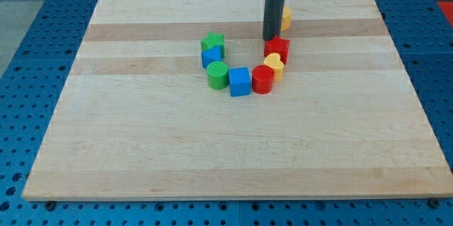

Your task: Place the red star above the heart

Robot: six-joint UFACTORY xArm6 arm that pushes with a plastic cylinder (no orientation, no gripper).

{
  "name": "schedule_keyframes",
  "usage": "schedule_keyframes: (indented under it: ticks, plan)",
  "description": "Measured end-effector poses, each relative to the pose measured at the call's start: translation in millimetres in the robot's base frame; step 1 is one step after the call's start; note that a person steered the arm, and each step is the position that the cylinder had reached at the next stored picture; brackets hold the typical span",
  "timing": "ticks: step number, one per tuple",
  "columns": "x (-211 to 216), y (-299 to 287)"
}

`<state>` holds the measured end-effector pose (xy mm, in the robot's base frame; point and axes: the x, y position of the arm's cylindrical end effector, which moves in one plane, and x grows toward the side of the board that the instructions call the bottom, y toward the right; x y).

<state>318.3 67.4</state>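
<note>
Blue cube (240, 81) nearest; my tip (269, 39) touching red star (277, 47).

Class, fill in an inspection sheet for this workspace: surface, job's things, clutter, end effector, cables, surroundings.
Surface: wooden board, flat, bare toward the view's bottom.
Job's things: red star directly above the yellow heart, touching it.
Clutter: green star, blue block, green cylinder, blue cube, red cylinder, yellow block.
End effector: my tip at the red star's upper left edge.
Cables: nothing seen.
Surroundings: blue perforated table.
</note>
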Motion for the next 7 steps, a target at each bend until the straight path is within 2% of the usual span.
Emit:
schedule_keyframes:
  ticks: [1,3,6,7]
  plan:
    - [-5,10]
    - [-4,67]
    - [38,71]
    - [40,61]
